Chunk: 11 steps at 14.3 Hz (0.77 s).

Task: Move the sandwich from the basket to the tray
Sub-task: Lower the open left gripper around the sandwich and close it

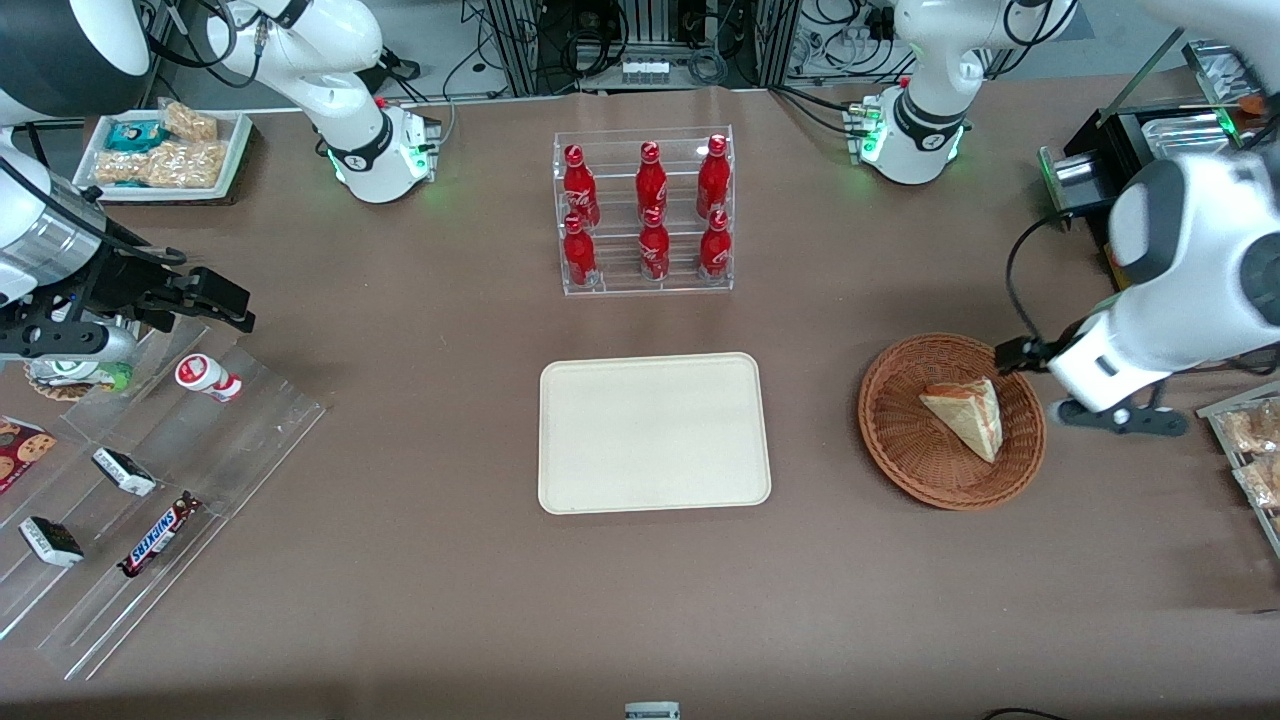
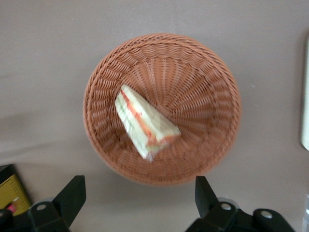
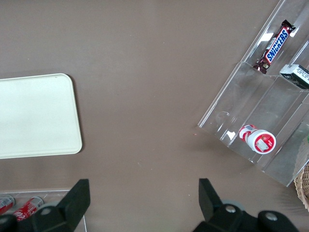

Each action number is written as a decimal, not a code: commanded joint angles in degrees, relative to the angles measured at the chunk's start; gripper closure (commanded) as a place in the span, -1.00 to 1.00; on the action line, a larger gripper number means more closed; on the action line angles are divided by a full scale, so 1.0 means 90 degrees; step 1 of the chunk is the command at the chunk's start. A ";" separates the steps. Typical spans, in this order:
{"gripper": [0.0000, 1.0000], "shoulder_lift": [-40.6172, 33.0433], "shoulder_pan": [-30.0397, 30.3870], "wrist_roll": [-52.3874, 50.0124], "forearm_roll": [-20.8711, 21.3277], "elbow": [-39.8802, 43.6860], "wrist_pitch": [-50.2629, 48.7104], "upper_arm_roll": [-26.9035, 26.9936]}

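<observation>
One sandwich (image 1: 964, 415) lies in one basket (image 1: 900, 440), beside one tray (image 1: 654, 432); six red bottles (image 1: 651, 212) stand racked, and perhaps three snack bars (image 1: 157, 548).

tray (image 3: 36, 116) bare on brown bench (image 3: 145, 72) | clear stepped rack (image 3: 270, 111): Snickers bar (image 3: 275, 46), red-white bottle (image 3: 257, 139) lying down

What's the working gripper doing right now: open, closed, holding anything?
Gripper: jaws open and empty, hovering above the basket with the sandwich lying inside it, untouched. The tray is bare.
</observation>
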 commanded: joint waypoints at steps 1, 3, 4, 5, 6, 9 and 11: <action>-1.00 -0.0222 0.0049 -0.0843 0.0541 -0.0890 0.0973 -0.0055; -1.00 -0.0222 0.0058 -0.1867 0.0572 -0.1408 0.1717 -0.0055; -1.00 -0.0222 0.0059 -0.2588 0.0562 -0.1574 0.1923 -0.0055; -1.00 -0.0174 0.0059 -0.3291 0.0514 -0.1663 0.2060 -0.0055; -1.00 -0.0144 0.0059 -0.4052 0.0455 -0.1770 0.2255 -0.0055; -1.00 -0.0125 0.0068 -0.5743 0.0046 -0.2170 0.3083 -0.0055; -1.00 0.0070 0.0146 -0.6712 0.0015 -0.2279 0.3641 -0.0045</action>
